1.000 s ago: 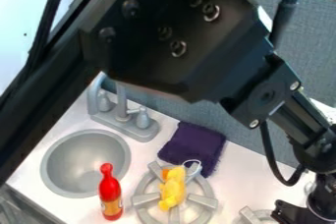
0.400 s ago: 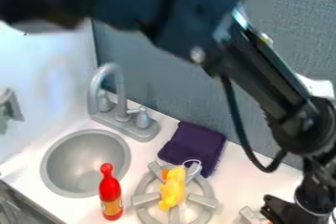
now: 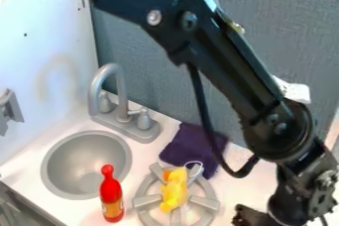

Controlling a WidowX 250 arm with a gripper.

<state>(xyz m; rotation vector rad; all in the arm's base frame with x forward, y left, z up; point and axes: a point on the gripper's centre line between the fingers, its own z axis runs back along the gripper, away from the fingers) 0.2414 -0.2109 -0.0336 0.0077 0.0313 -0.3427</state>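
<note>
The gripper [image 3: 255,217] hangs at the bottom right, partly cut off by the lower edge, to the right of the stove burner; whether it holds anything is hidden. A yellow toy with an orange part [image 3: 174,190] lies on the grey burner [image 3: 147,210]. Behind the burner, against the grey wall, is a folded dark purple cloth [image 3: 185,146]. A red bottle with an orange label [image 3: 111,195] stands upright between the burner and the sink.
At the left is a round grey sink [image 3: 86,163] with a tall curved faucet [image 3: 114,79] behind it. The grey back panel [image 3: 142,61] borders the white counter. The arm crosses over the right half.
The arm has swung left, and the gripper has shifted left and slightly up along the bottom right. The toy, cloth and bottle have stayed where they were.
</note>
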